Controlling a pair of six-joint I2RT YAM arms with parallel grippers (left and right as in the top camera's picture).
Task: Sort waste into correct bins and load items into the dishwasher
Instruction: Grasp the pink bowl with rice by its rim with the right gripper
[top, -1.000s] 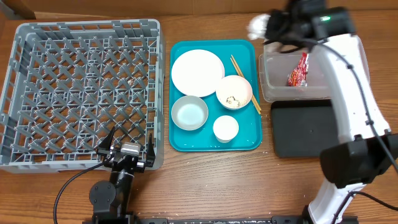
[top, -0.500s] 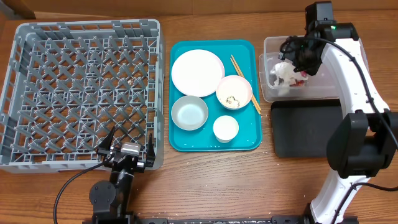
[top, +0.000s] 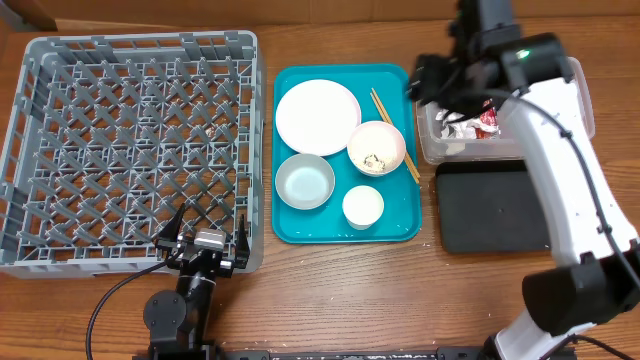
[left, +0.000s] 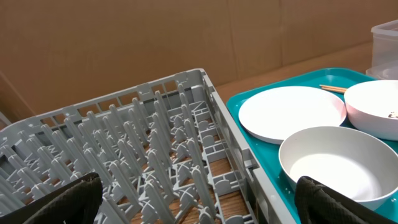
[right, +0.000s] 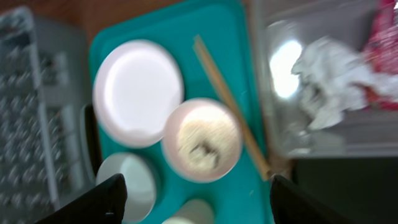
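My right gripper (right: 202, 205) hangs open and empty above the teal tray (top: 345, 232), just left of the clear tub (top: 500, 150). Crumpled white paper (top: 455, 128) and the red wrapper (top: 487, 122) lie in that tub. On the teal tray are the round white plate (top: 317, 116), a white bowl (top: 376, 148) with rice grains and a brown lump, a pale-blue bowl (top: 305, 181), a small white cup (top: 363, 206) and wooden chopsticks (top: 395, 135). The grey dish rack (top: 130, 150) stands at the left with nothing in it. My left gripper (top: 205, 222) rests open at its near right corner.
The shallow black tray (top: 490, 205) lies just in front of the clear tub. My right arm (top: 545, 150) reaches over both bins. Brown cardboard walls stand behind the rack in the left wrist view.
My right gripper brought the crumpled paper down into the clear tub, opened and let it go, then moved left toward the teal tray. The left arm has not moved.
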